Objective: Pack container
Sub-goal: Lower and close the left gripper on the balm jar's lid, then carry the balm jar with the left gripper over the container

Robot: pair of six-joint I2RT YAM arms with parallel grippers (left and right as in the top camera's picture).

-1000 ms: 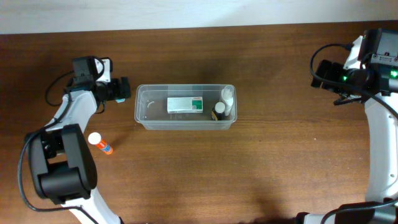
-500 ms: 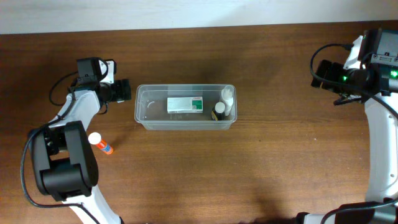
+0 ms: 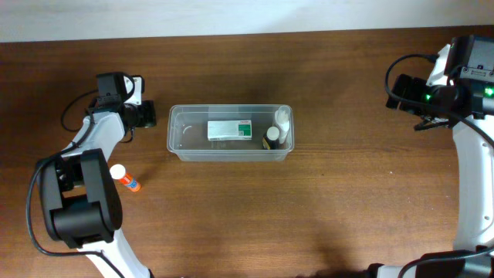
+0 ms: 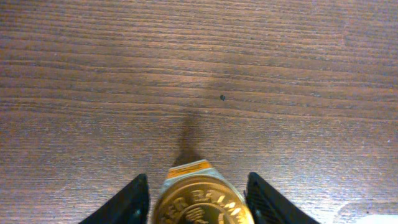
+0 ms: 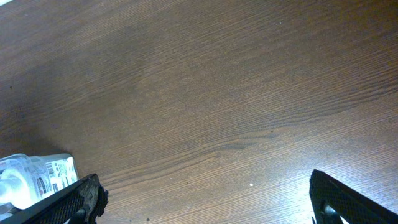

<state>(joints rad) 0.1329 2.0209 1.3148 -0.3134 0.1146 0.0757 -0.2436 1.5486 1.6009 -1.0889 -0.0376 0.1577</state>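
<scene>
The container [image 3: 177, 133], a clear tub, lies at the table's middle and holds a white-and-green box [image 3: 229, 130], a white bottle [image 3: 282, 118] and a dark-capped one [image 3: 272, 138]. Just left of it is my left gripper [image 3: 147, 116]. In the left wrist view that gripper [image 4: 199, 204] has a small gold-lidded jar [image 4: 200, 198] between its fingers [image 4: 134, 202], which are still closing on it. From overhead the jar is hidden under the gripper. My right gripper [image 5: 205, 205] hangs wide open over bare wood at the far right [image 3: 397, 91].
An orange glue stick with a white cap [image 3: 124, 177] lies on the table near the left arm's base. At the lower left of the right wrist view is a clear bottle with a printed label [image 5: 31, 180]. The table's back edge runs along the top.
The left gripper's jaws have narrowed from wide open onto the gold-lidded jar, and the left arm shifted slightly. The right arm has not moved.
</scene>
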